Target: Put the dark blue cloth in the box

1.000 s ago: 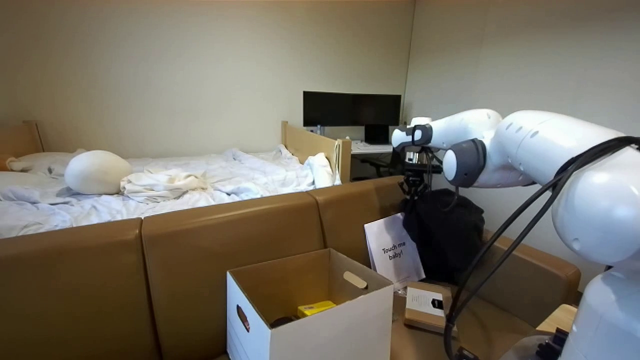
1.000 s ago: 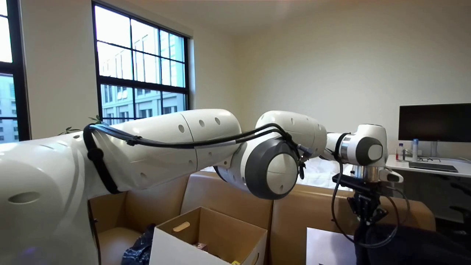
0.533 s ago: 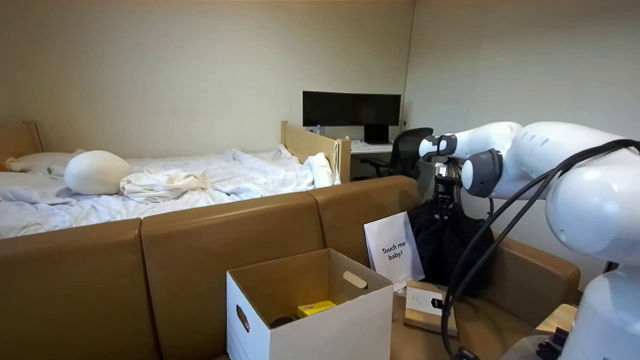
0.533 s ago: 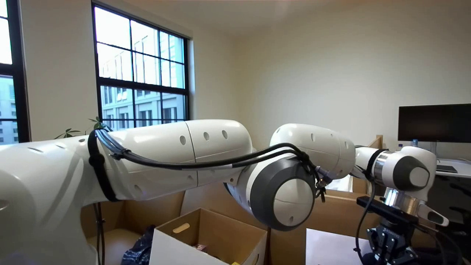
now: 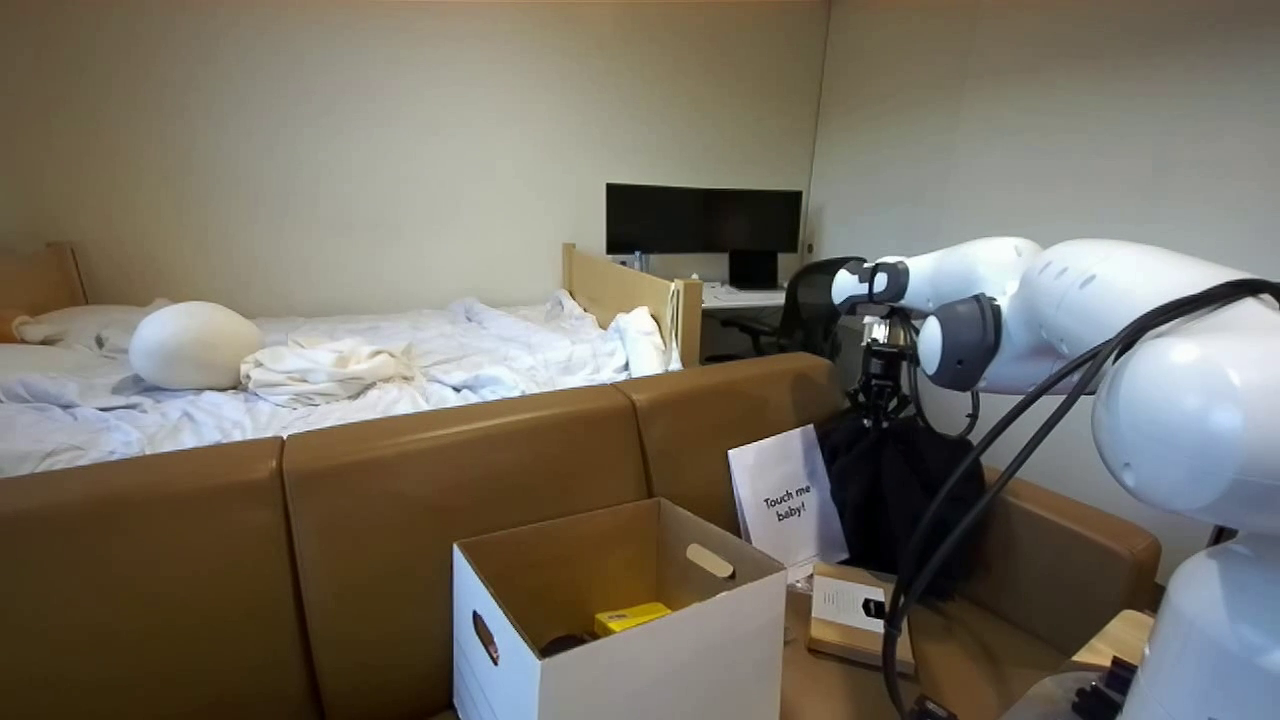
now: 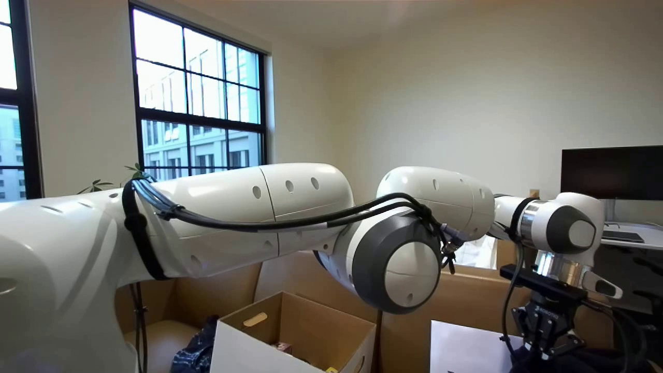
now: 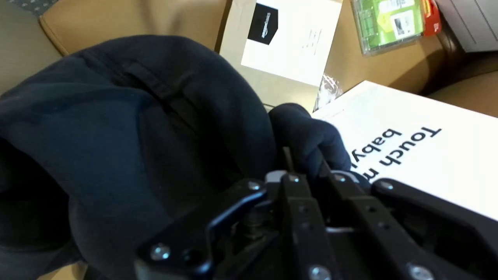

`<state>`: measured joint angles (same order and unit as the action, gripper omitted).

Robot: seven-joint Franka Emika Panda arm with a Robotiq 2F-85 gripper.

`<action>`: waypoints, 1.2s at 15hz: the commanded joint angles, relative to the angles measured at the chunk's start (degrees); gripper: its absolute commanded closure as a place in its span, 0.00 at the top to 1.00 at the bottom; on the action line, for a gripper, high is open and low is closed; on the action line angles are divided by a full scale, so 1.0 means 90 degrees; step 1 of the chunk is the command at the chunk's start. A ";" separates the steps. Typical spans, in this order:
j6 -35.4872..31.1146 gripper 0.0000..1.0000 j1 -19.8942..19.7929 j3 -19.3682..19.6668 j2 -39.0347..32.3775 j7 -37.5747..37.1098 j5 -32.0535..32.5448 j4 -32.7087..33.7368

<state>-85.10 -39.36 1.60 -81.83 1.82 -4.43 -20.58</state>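
In the wrist view the gripper point(image 7: 305, 162) is clenched on a bunched fold of the dark blue cloth point(image 7: 167, 128), just left of the white card point(image 7: 432, 163) lettered "Touch me baby!"; the fold's short tip points past the gripper's end, while the main spread — soft, matte, creased in rounded folds — runs leftward, away from the card. Above the card lie a tan carton point(image 7: 288, 58) with a white label and a glossy green pack point(image 7: 393, 25). In an exterior view the cloth is right of the card, near-black, its long axis close to upright, running from the gripper down toward the seat of a smooth tan sofa point(image 5: 450, 500). Left of the card stands the white cardboard box point(image 5: 665, 650), with rounded handholes, the cloth outside it. Far behind the card are a bed point(image 5: 620, 285) with rumpled white sheets point(image 5: 500, 345) and a wide dark monitor point(image 5: 703, 218). In an exterior view the cloth is a dark strip beside the card, at the bottom edge; left of the card, past the box, lies patterned blue fabric point(image 6: 194, 349), well below a black-framed window point(image 6: 202, 77).
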 commanded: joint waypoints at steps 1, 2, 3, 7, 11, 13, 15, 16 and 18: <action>0.0374 0.06 0.0141 0.0101 -0.0615 0.0296 0.0151 -0.0134; 0.0356 0.06 0.0188 0.0074 -0.0623 0.0400 0.0145 -0.0460; 0.0093 0.06 0.0298 0.0044 -0.0388 0.0460 0.0135 -0.1247; 0.0208 0.05 0.0762 0.0066 -0.0708 0.1197 0.0231 -0.1627; -0.0047 0.05 0.1184 0.0381 -0.0140 0.1924 0.0984 -0.2122; -0.0340 0.05 0.1289 0.0481 0.0204 0.2363 0.1310 -0.2408; -0.0922 0.05 0.1389 0.0575 0.0493 0.2679 0.1585 -0.2763; -0.1281 0.06 0.1423 0.0592 0.0645 0.2812 0.1700 -0.2978; -0.2136 0.06 0.1486 0.0614 0.0998 0.2987 0.1909 -0.3561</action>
<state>-95.04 -27.17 6.30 -79.95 25.08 9.65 -41.54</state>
